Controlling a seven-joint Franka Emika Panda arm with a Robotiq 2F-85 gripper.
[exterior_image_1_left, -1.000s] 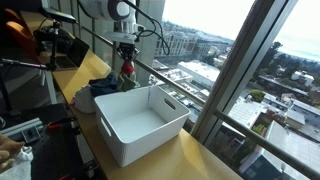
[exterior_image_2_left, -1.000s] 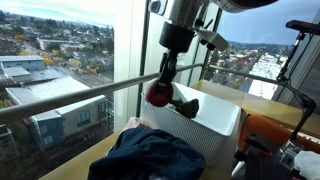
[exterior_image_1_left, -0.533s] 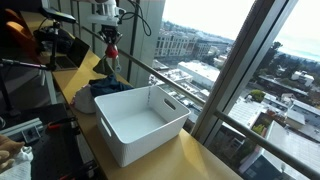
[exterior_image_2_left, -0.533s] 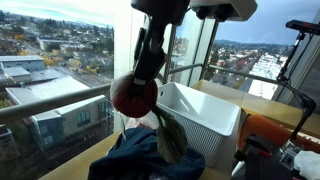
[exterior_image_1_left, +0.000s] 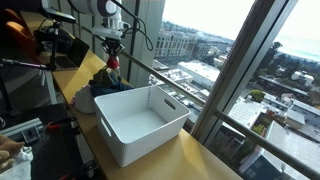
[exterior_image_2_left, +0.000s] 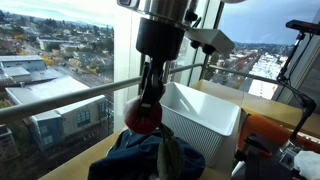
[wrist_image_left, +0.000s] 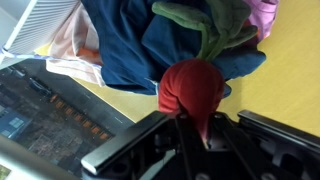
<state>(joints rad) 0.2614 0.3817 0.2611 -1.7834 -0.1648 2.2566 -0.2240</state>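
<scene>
Our hand (exterior_image_2_left: 148, 103) grips the red toy radish (wrist_image_left: 193, 88) tight above the clothes pile (exterior_image_2_left: 135, 160); next we let it go onto the pile.

white bin (exterior_image_1_left: 160, 136) on wooden table (exterior_image_1_left: 196, 160)

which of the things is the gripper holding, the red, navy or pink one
The red toy radish: it is held in the shut gripper and raised off the table. The navy garment and the pink one lie loose below it, not gripped.
</scene>
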